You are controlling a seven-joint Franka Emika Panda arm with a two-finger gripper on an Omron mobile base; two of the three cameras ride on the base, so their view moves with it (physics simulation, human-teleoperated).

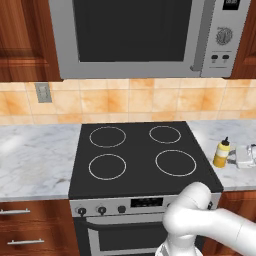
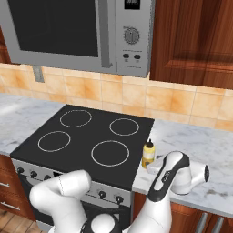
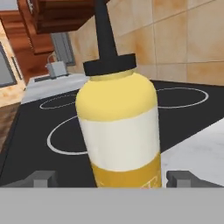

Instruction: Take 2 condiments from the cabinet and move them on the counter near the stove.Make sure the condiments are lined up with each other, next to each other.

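Left base view: yellow bottle (image 1: 222, 153) upright on counter (image 1: 35, 155), just right of stove (image 1: 140, 155), near its front-right burner. Gripper (image 1: 239, 156) right beside it on far side from stove, wrist pale against marble, so jaw gap hard to read here. Microwave (image 1: 135, 35) above, tile wall behind

Right base view: same bottle (image 2: 148, 154) at stove's (image 2: 86, 136) right edge, on counter (image 2: 200, 150). Arm bent low over counter, hand reaching at bottle from the right, gripper (image 2: 154, 166) level w/ its base. Cabinet door (image 2: 191, 41) up right of microwave (image 2: 68, 32)

Hand view: bottle (image 3: 119, 127) dead centre, very close, dark nozzle up, standing straight. Both fingertips (image 3: 40, 179) set wide at either side of its base, gaps visible, not pressing. Jaws spread, nothing held. Stove (image 3: 35, 135) behind, strip of counter (image 3: 201, 148) at right

Judgement: first condiment placed near stove & let go; release step about done. Red-brown bottle not seen on counter, prob. yet to fetch. Next: back hand straight off w/o clipping bottle, lift, go to cabinet for 2nd, then set it right beside the yellow one, in line
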